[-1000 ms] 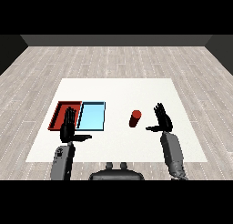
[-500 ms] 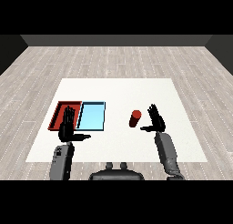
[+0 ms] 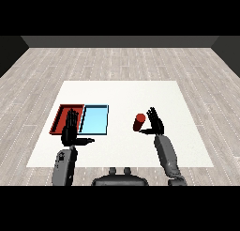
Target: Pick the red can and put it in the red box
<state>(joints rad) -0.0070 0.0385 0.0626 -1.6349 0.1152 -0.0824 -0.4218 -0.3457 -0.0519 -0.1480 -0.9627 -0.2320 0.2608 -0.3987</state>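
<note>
The red can (image 3: 139, 122) stands upright on the white table (image 3: 122, 96), right of the trays. My right hand (image 3: 156, 122) is just to the can's right, fingers straight and thumb reaching toward the can's base, not closed round it. The red tray (image 3: 61, 116) lies at the left, with the light blue tray (image 3: 94, 119) beside it on its right. My left hand (image 3: 70, 131) is held up open over the near right corner of the red tray, thumb pointing right.
Grey wooden floor surrounds the table. The table's near edge runs just below both forearms.
My right hand has moved left, from well right of the can to right beside it. The left hand and the can have stayed put.
</note>
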